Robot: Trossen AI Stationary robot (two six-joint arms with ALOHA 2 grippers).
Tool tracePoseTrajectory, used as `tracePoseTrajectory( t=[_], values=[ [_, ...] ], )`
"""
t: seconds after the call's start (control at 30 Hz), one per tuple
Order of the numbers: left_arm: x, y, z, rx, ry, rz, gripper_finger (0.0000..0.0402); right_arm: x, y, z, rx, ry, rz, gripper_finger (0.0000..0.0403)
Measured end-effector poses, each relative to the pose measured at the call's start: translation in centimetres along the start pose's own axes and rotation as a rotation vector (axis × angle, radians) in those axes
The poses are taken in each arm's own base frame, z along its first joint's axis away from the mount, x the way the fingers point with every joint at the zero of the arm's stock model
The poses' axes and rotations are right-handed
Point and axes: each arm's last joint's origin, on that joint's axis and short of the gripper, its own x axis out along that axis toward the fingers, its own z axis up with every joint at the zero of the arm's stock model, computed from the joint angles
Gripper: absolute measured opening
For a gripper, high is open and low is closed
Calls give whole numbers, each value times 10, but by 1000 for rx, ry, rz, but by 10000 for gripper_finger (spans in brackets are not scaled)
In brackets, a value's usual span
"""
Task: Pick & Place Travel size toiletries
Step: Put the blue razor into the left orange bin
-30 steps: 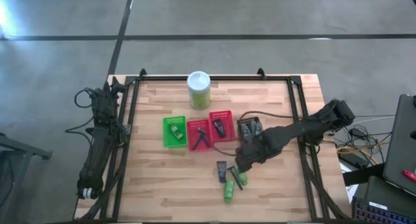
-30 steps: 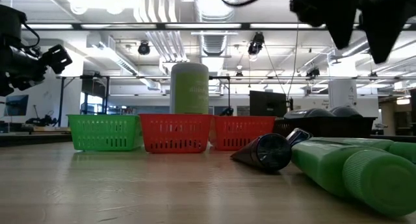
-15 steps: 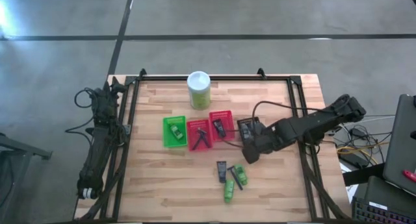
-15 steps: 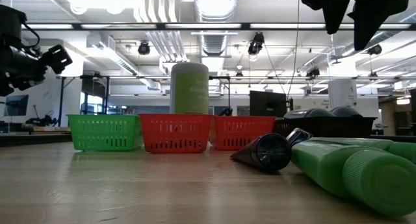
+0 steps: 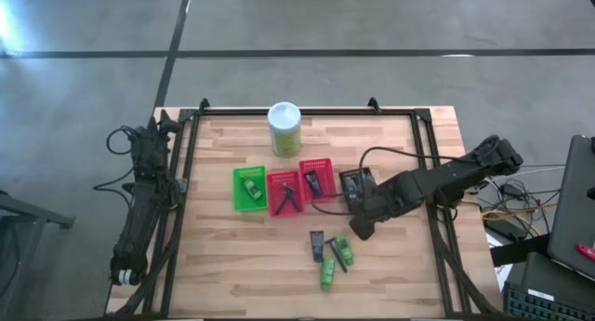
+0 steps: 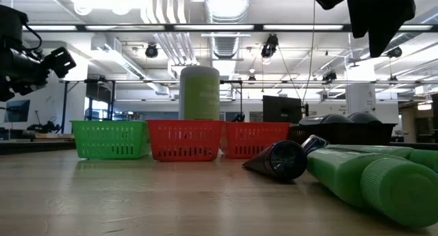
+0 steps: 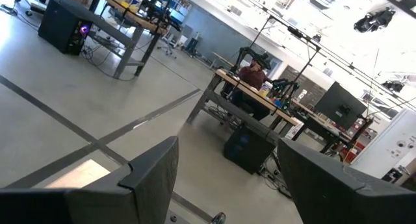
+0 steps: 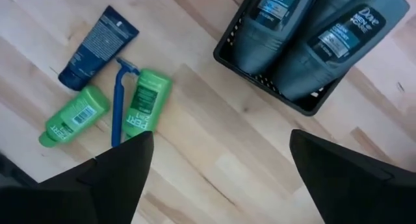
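Observation:
Several toiletries lie loose on the wood near the table's middle: a black flat tube (image 5: 317,244) (image 8: 97,45), two green mini tubes (image 5: 342,252) (image 5: 327,274) (image 8: 146,106) (image 8: 68,118) and a thin razor (image 8: 117,100) between them. My right gripper (image 5: 361,223) (image 8: 221,178) hangs open above the bare wood between these and the dark mesh basket (image 5: 356,186) (image 8: 227,45), touching nothing. Two dark grey bottles (image 8: 338,42) lie in that basket. My left gripper (image 7: 227,185) is open at the table's left edge, facing the room.
A green basket (image 5: 248,188) and two red baskets (image 5: 284,193) (image 5: 316,179) stand in a row left of the dark one, each with items inside. The tall pale-green canister (image 5: 284,127) stands behind them. Bare wood lies toward the near and left edges.
My right gripper has risen from low over the loose toiletries and drawn back a little toward the table's right, then settled slightly nearer again. The loose items lie as before.

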Motion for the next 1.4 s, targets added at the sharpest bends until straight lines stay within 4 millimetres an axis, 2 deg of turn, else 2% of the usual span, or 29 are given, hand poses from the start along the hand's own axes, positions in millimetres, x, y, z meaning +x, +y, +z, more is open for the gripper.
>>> tracePoseTrajectory(
  t=[0.2,0.47,0.73,0.83,1.03,1.23,1.4],
  values=[
    [0,0,0,0,0,0,267,4,0,0,-32,1,-4,360],
    [0,0,0,0,0,0,267,15,6,1,16,-19,64,335],
    [0,0,0,0,0,0,267,19,7,0,220,-1,93,313],
    [0,0,0,0,0,0,267,23,14,-1,249,29,173,309],
    [0,0,0,0,0,1,267,43,28,-6,282,66,152,308],
    [0,0,0,1,2,1,267,67,59,-8,237,108,209,316],
    [0,0,0,1,2,1,267,78,81,-3,187,115,179,289]
  ],
)
